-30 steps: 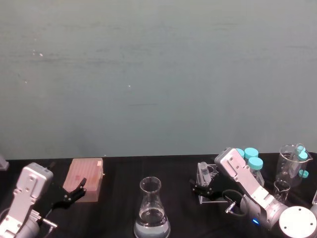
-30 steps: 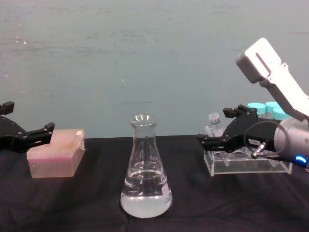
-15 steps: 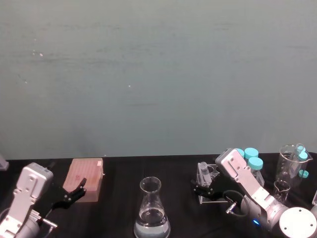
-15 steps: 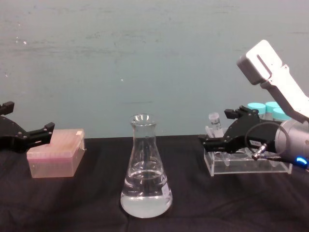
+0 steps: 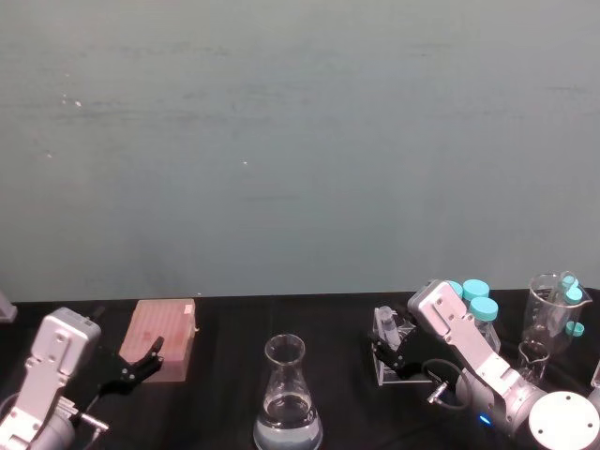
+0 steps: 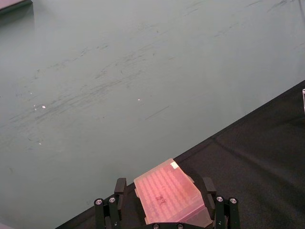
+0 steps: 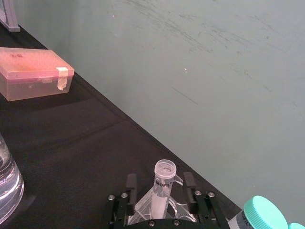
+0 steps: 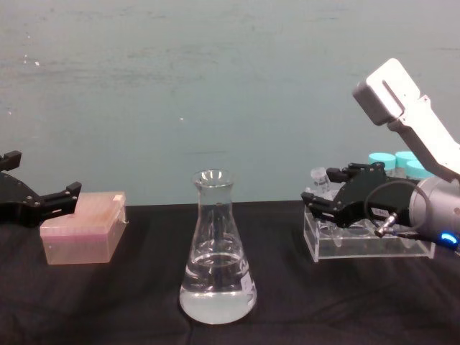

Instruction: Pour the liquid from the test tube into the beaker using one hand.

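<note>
The test tube point(image 7: 164, 182) stands upright at the left end of a clear rack point(image 8: 366, 246); I cannot make out its liquid. My right gripper point(image 7: 159, 179) is open, one finger on each side of the tube with a small gap at both sides. It appears as well in the chest view point(image 8: 325, 188) and the head view point(image 5: 387, 350). The beaker point(image 8: 216, 251), a clear conical flask, stands at the table's centre front with clear liquid in its base, left of the tube. My left gripper point(image 5: 141, 364) rests open at the far left.
A pink translucent box point(image 8: 81, 228) lies just in front of the left gripper. Teal-capped tubes point(image 5: 478, 302) stand behind the rack, and a tall glass vessel point(image 5: 553, 314) sits at the far right. A black cloth covers the table before a plain wall.
The right gripper has moved in on the test tube and its fingers have narrowed around it. The left arm, flask and box have not moved.
</note>
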